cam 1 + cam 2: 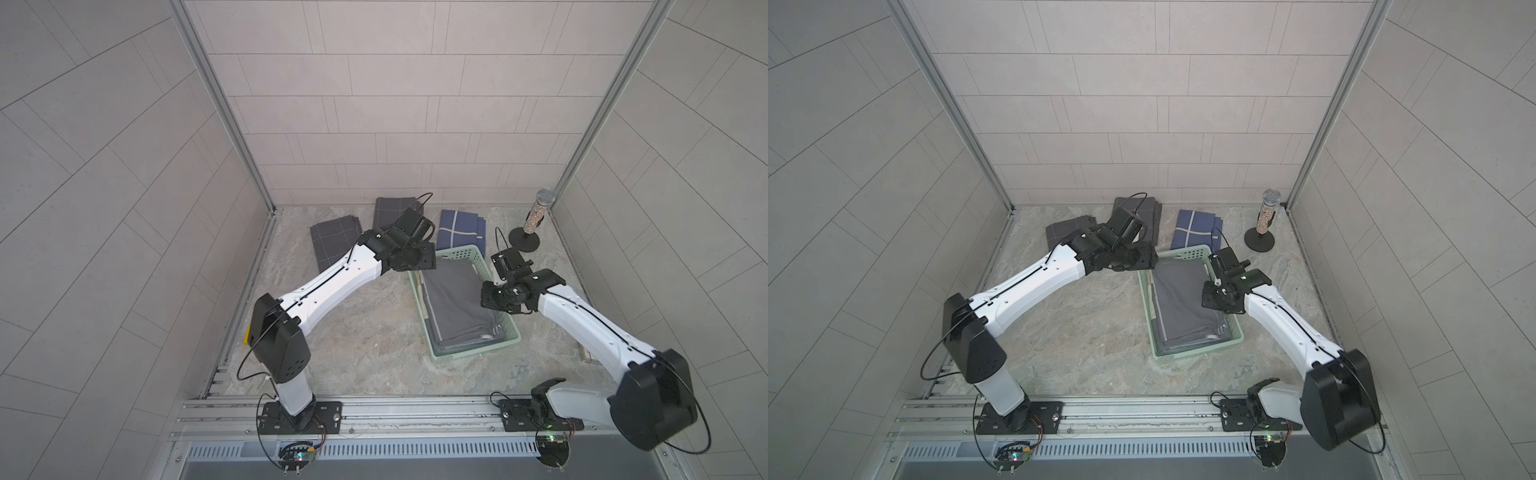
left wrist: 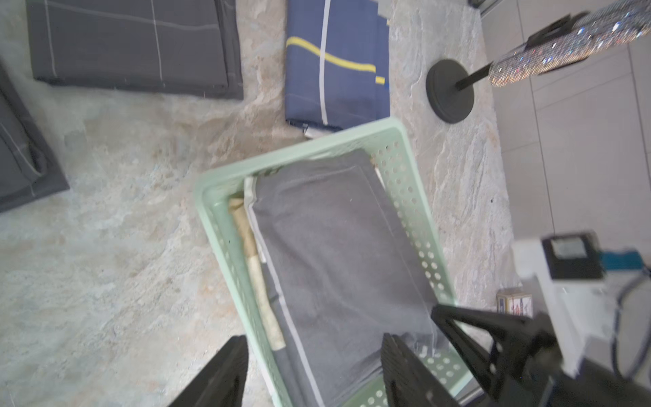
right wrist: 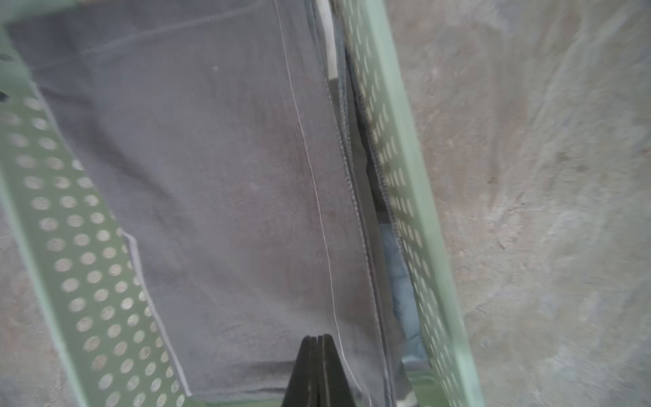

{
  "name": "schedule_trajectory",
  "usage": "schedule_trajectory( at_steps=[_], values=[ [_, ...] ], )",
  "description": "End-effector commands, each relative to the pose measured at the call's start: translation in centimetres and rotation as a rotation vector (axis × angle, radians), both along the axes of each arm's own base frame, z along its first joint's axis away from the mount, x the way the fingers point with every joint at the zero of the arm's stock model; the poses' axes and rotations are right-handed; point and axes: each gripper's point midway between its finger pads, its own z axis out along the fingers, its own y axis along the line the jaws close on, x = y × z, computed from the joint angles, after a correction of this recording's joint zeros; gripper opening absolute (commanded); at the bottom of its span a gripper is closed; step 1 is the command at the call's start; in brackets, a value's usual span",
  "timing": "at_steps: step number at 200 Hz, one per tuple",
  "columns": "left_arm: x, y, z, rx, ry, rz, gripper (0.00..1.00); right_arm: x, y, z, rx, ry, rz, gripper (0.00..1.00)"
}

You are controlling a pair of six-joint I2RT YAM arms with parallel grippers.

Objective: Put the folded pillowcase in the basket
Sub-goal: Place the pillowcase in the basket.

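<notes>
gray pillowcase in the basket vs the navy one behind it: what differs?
Colour: the gray pillowcase is plain gray with a thin pale line; the navy pillowcase carries white and yellow stripes.
Place: the gray pillowcase lies inside the mint-green basket, atop other folded cloth; the navy pillowcase lies on the table just beyond the basket's far end.
Shared: both are folded flat into rectangles.

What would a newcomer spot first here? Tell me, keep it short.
The mint-green basket in the middle of the table, with a folded grey pillowcase lying flat inside it, draws the eye first. The left gripper hangs open over its far end and the right gripper, shut, over the cloth. A glittery microphone stands in the far right corner.
</notes>
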Motion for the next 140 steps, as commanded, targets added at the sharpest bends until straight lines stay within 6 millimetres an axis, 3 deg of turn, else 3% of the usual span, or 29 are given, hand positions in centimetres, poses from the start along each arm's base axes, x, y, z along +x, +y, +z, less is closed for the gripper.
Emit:
schedule_trajectory(
  at_steps=[1, 33, 58, 75, 100, 124, 140],
  values=[
    [-0.2, 0.3, -3.0, -0.039, 0.011, 0.051, 0.65, 0.7, 0.4, -2.3, 0.001, 0.008, -0.002, 0.0],
    [-0.8, 1.2, -4.6, -0.009, 0.03, 0.053, 0.65, 0.0, -0.6, -7.6, -0.068, 0.087, -0.004, 0.0],
    [-0.7, 1.6, -5.1, 0.01, 0.031, 0.057, 0.65, -0.3, -0.4, -8.6, -0.07, 0.118, 0.018, 0.0],
    [-0.8, 1.7, -5.7, 0.022, 0.04, 0.056, 0.65, -0.2, -0.8, -7.1, -0.082, 0.077, 0.013, 0.0],
    [-1.0, 2.3, -6.7, 0.037, 0.056, 0.061, 0.65, 0.0, -1.3, -2.9, -0.094, -0.02, 0.027, 0.0],
    [-0.4, 4.0, -7.2, 0.067, 0.051, 0.059, 0.65, -0.5, -2.2, 2.6, -0.101, -0.143, 0.013, 0.25],
    [1.0, 6.7, -7.2, 0.095, 0.052, 0.105, 0.65, -1.4, -2.6, 5.4, -0.08, -0.216, -0.001, 0.37]
  ],
)
